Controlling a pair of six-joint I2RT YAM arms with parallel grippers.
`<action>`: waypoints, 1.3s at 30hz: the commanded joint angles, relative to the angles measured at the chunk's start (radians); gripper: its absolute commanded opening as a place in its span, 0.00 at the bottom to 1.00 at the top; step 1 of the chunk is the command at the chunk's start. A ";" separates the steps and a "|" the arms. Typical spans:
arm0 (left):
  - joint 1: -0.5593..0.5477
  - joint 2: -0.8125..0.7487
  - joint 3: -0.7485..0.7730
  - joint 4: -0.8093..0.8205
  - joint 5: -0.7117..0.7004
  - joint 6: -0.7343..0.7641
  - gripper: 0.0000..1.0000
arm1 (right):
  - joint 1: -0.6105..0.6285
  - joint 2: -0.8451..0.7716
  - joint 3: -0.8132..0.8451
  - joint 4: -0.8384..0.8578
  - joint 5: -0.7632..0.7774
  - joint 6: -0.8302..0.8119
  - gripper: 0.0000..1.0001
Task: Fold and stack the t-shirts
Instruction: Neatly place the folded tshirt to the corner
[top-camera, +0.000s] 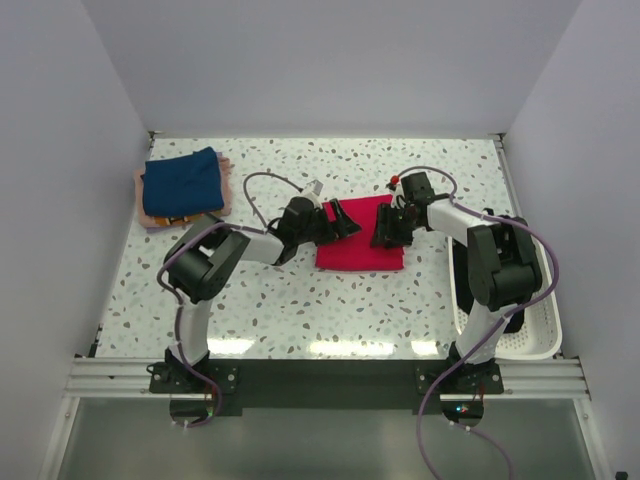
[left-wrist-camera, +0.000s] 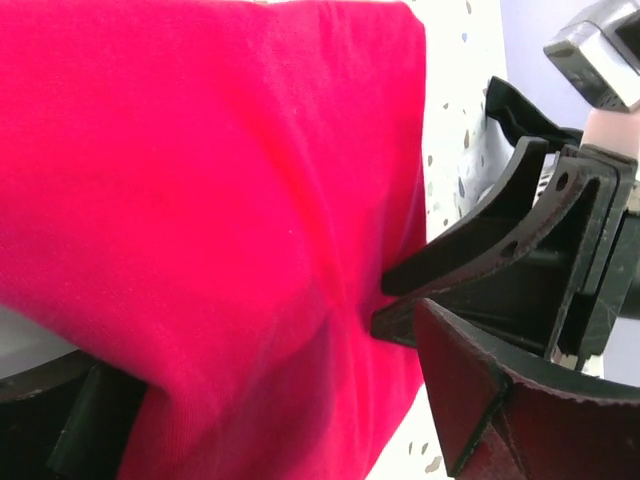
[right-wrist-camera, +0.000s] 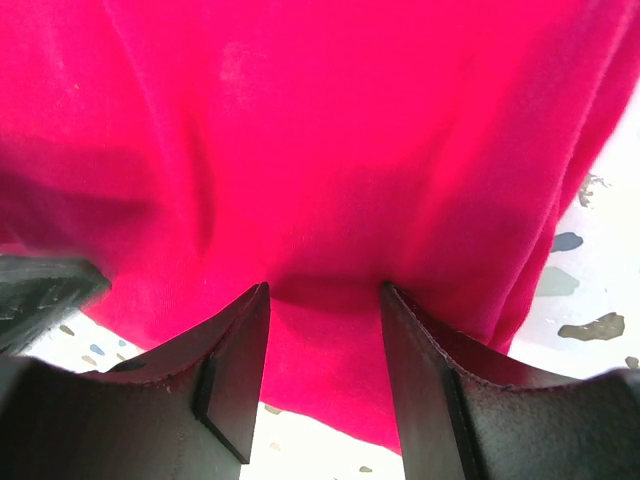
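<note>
From above: folded red t-shirt (top-camera: 360, 248) flat on the speckled table (top-camera: 300, 300), about the middle, between the two arms. Left tool (top-camera: 343, 222) at the shirt's left edge, fingers spread wide, nothing clamped. Right tool (top-camera: 383, 228) at the shirt's right edge, fingers reaching onto the cloth. Far left corner of the table: a stack of folded tees, navy t-shirt (top-camera: 180, 182) on top, pale pink t-shirt (top-camera: 228, 190) showing beneath along its right side. White basket (top-camera: 535, 325) at the table's right edge, beside the right arm.

From the left wrist: red t-shirt (left-wrist-camera: 200, 200) filling most of the view, draped across the wide gap of the left tool (left-wrist-camera: 260, 350), one finger low at the left, the other low at the right, neither pressing in. Right tool (left-wrist-camera: 380, 305) entering from the right, its two fingers converging on the shirt's edge, cloth puckered there. Strip of table (left-wrist-camera: 445, 120) past that edge.

From the right wrist: right tool (right-wrist-camera: 322, 290) partway closed, folded thickness of red t-shirt (right-wrist-camera: 320, 130) pinched between the two fingertips, creases running up from the left one. Speckled table (right-wrist-camera: 590, 290) showing at the right.
</note>
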 joint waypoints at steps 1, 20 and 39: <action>-0.015 0.067 0.002 -0.128 -0.063 -0.002 0.80 | 0.009 0.024 -0.038 0.010 -0.041 -0.017 0.52; 0.187 -0.065 0.252 -0.564 -0.058 0.496 0.00 | 0.009 -0.119 -0.035 -0.056 -0.063 -0.037 0.57; 0.467 -0.088 0.719 -1.059 0.014 0.928 0.00 | 0.029 -0.162 -0.036 -0.070 -0.112 -0.046 0.58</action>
